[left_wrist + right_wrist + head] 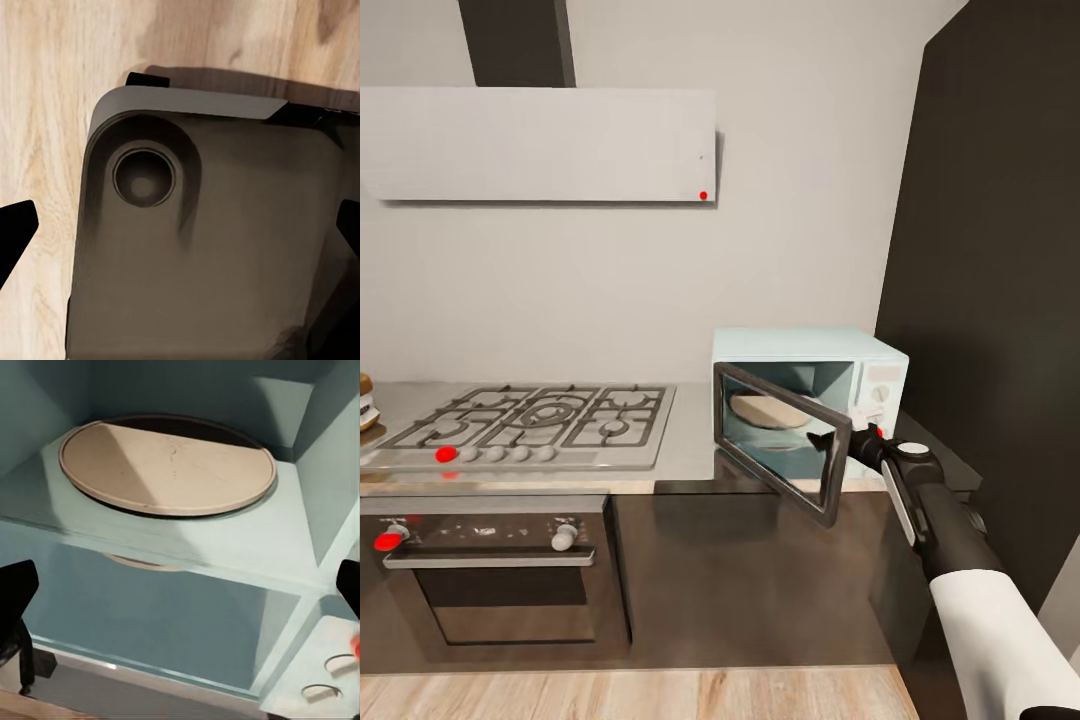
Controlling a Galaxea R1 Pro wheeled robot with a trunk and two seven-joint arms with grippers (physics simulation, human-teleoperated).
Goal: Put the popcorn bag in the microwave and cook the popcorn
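Observation:
The pale mint-blue microwave (810,345) stands on the grey countertop (690,445) to the right of the hob. Its dark glass door (780,440) is swung partly open toward me. Inside lies a round tan turntable (169,465), bare. My right gripper (847,432) is at the free edge of the door, open, its fingertips (16,589) wide apart in the right wrist view. My left gripper (180,232) hangs open over my own dark base (210,247) and the wood floor (60,75). The popcorn bag is partly in view at the far left edge.
A grey gas hob (530,415) with black grates sits left of the microwave, above a dark oven (500,570) with a bar handle. A white hood (540,145) hangs above. A tall dark cabinet (990,250) flanks the microwave's right. The popcorn bag stands at the far left.

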